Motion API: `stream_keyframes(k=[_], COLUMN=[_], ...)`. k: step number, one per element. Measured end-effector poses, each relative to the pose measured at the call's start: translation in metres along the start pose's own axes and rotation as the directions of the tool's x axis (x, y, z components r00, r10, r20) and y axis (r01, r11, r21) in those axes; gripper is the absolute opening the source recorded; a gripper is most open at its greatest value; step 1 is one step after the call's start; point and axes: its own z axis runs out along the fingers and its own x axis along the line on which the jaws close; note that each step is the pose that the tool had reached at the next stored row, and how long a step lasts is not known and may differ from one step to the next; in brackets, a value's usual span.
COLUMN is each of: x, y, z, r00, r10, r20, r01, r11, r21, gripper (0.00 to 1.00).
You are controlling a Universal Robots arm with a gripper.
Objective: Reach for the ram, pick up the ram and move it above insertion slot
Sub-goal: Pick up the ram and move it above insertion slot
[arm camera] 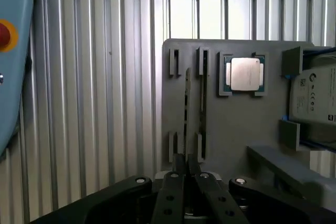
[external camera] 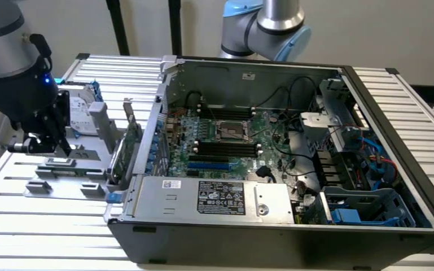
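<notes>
The ram (arm camera: 186,106) shows edge-on in the wrist view as a thin dark strip running out from between my fingertips, over the grey holder plate (arm camera: 231,129). My gripper (arm camera: 186,170) is shut on its near end. In the exterior view my gripper (external camera: 51,149) hangs just above the grey holder plate (external camera: 58,180) on the table, at the exterior view's left of the open computer case (external camera: 277,226). The black memory insertion slots (external camera: 224,148) lie on the motherboard inside the case, well to the exterior view's right of my gripper.
A processor chip (arm camera: 245,73) sits in a pocket of the holder plate. A silver hard drive (arm camera: 315,95) stands behind my gripper in the exterior view, and a green expansion card (external camera: 130,141) stands between my gripper and the case wall. A second arm (external camera: 270,25) stands behind the case. The table is ribbed aluminium (arm camera: 105,103).
</notes>
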Motion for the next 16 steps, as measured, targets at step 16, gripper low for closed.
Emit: stream_keyframes(k=[16], x=[-0.004], y=[-0.0704], z=[-0.0746], r00=[0.9999], r10=[-0.002], r20=[0.0133], r01=[0.002], r11=[1.0], r21=[-0.0096], gripper=[0.14])
